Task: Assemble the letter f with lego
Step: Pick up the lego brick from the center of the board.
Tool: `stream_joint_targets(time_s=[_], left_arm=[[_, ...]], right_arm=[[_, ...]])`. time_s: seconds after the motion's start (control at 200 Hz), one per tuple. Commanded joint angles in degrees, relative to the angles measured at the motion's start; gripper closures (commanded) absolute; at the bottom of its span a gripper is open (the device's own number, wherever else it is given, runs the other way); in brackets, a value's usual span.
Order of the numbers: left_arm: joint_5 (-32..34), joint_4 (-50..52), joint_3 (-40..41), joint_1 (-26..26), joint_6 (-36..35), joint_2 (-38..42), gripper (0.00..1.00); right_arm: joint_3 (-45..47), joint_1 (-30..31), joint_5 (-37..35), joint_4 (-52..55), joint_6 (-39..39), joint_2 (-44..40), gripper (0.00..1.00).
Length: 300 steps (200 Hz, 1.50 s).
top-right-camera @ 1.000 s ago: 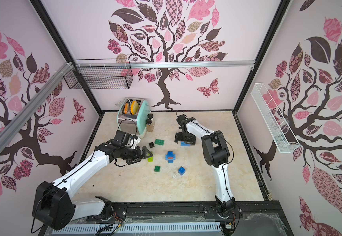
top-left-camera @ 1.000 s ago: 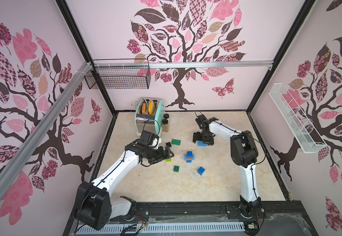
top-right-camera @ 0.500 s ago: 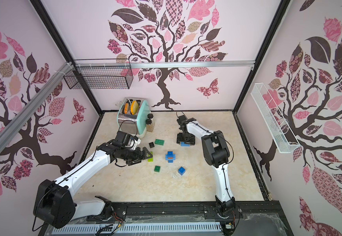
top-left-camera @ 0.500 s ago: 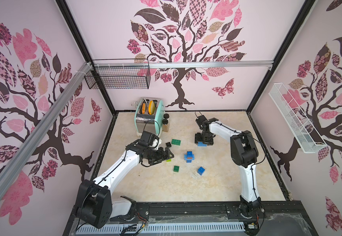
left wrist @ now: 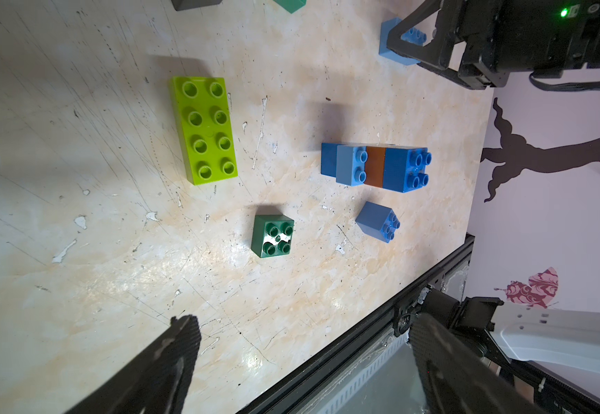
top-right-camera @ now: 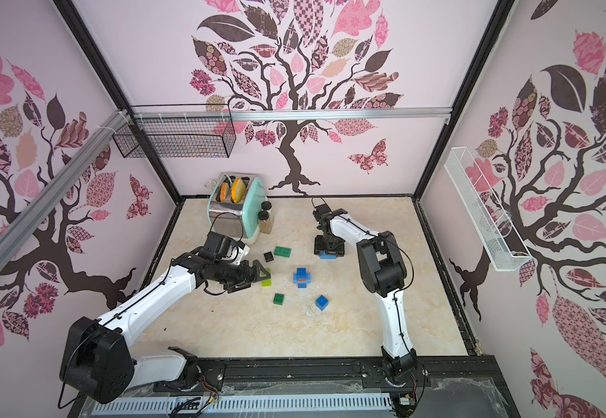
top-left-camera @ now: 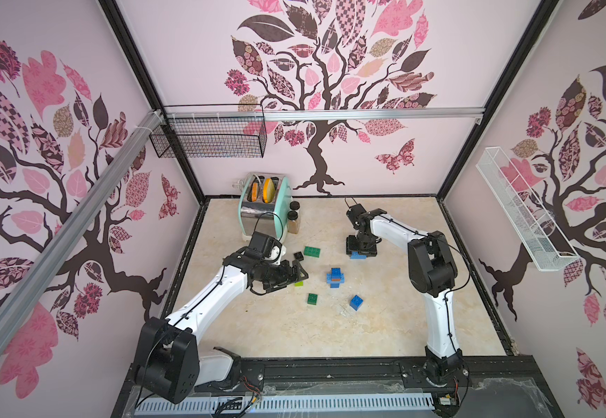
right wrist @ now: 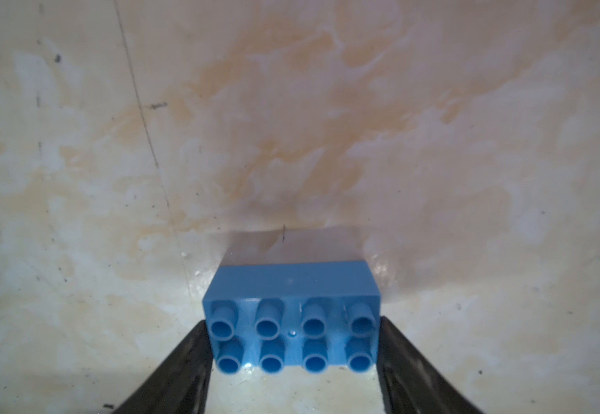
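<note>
My right gripper (right wrist: 293, 326) points down at the back right of the table, and its fingers press both short ends of a light blue oblong lego brick (right wrist: 291, 322) resting on the table (top-left-camera: 357, 255). My left gripper (left wrist: 304, 322) hangs open and empty well above the table near the lime oblong brick (left wrist: 203, 129); that brick is partly hidden in a top view (top-left-camera: 298, 283). In mid-table lies a joined piece of blue, light blue and orange-brown bricks (top-left-camera: 336, 278). A dark green square brick (top-left-camera: 312, 298) and a tilted blue square brick (top-left-camera: 356, 302) lie nearer the front.
A dark green oblong brick (top-left-camera: 311, 251) and a black brick (top-left-camera: 298, 256) lie behind my left gripper. The mint toaster (top-left-camera: 265, 206) and two spice jars (top-left-camera: 293, 220) stand at the back left. A black rail (top-left-camera: 330, 369) borders the table's front edge.
My right gripper's jaws have closed in onto the ends of the light blue brick. My left arm has barely moved and stays open.
</note>
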<state>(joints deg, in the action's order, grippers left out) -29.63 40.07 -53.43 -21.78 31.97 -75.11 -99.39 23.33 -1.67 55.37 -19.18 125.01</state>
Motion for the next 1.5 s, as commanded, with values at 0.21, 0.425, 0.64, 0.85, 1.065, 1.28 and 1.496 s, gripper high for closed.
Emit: stream_joint_targets(time_s=[0.21,0.425,0.64,0.85,1.065,1.28,1.496], left_arm=[[-0.13,-0.53,0.38,0.34,0.11,-0.47,0.04],[-0.20,-0.78,0.69,0.42,0.05,-0.52,0.04],[-0.41,-0.79,1.03,0.47,0.01,-0.40,0.05],[-0.35,-0.80,1.75,0.51,0.21,0.19,0.05],[-0.34,-0.86,2.10,0.51,0.31,0.29,0.05],[-0.59,-1.36,2.62,0.51,0.33,-0.32,0.05],[-0.70,-1.58,2.80,0.51,0.39,-0.38,0.05]], right_arm=[[-1.48,-0.22,-1.40,-0.05,1.13,1.66,0.33],[-1.24,-0.26,-1.69,0.10,1.78,1.91,0.30],[-1.72,-0.22,-1.49,0.17,1.87,2.56,0.30],[-2.38,-0.26,-1.23,0.54,2.13,3.20,0.26],[-2.22,-0.22,-1.12,0.27,2.01,2.67,0.30],[-2.45,-0.24,-0.97,0.91,2.47,1.84,0.25],[-4.11,-0.22,0.18,1.75,2.22,2.25,0.23]])
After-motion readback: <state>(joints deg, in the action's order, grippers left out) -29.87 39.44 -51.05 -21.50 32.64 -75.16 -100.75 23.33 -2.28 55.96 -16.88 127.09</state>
